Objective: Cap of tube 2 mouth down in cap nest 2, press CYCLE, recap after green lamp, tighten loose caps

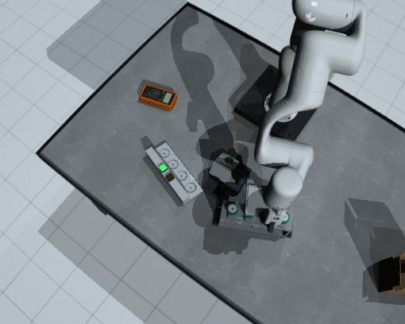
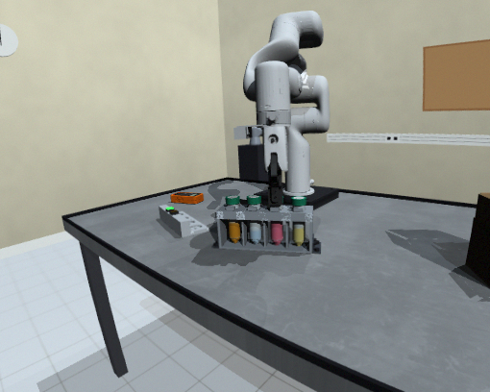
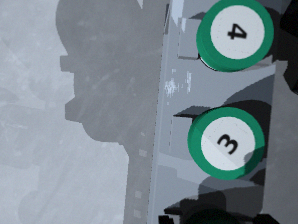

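Observation:
The tube rack (image 2: pixel 264 228) holds tubes with green caps. In the wrist view I see cap 4 (image 3: pixel 235 34) and cap 3 (image 3: pixel 226 142) seated on their tubes. The cap of tube 2 (image 3: pixel 215 218) shows in shadow at the bottom edge, on its tube. My gripper (image 2: pixel 273 199) stands straight down over tube 2, with its fingers slightly apart around that cap, not clamping it. Cap 1 (image 2: pixel 298 201) sits on its tube beside it. The cap tray (image 1: pixel 173 172) has its green lamp (image 1: pixel 163 167) lit, and all its nests are empty.
The key housing (image 1: pixel 225 167) with the green key (image 1: pixel 229 160) stands between the tray and the rack, close to my arm. An orange multimeter (image 1: pixel 158 95) lies at the far side. A cardboard box (image 1: pixel 397 274) stands at the table's edge.

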Tool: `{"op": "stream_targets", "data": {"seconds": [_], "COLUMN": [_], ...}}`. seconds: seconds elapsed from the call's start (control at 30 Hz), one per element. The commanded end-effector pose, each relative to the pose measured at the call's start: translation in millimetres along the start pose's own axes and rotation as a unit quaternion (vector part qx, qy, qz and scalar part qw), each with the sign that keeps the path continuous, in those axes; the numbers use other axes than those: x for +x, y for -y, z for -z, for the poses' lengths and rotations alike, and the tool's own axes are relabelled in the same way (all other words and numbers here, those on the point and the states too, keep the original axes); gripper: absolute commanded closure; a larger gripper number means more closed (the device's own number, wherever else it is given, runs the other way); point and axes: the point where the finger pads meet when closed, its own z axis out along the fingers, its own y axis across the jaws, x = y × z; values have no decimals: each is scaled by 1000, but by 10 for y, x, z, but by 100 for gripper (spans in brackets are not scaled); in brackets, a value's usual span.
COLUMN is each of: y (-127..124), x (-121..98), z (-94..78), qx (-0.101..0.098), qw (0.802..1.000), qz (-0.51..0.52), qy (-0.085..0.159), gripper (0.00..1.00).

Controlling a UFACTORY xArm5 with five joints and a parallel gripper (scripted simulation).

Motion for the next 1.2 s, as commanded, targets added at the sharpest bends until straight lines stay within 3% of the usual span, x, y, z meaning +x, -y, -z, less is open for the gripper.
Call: {"op": "stream_targets", "data": {"seconds": [0.0, 0.2, 0.47, 0.73, 0.77, 1.17], "y": [19, 19, 20, 20, 20, 20], "x": [4, 4, 4, 3, 4, 4], "z": [18, 18, 18, 18, 18, 19], "qx": [3, 3, 3, 3, 3, 3], "qw": [994, 982, 943, 943, 943, 943], "qz": [111, 190, 333, 333, 333, 333], "qy": [-1, -1, -1, -1, -1, -1], "gripper": [54, 54, 54, 54, 100, 100]}}
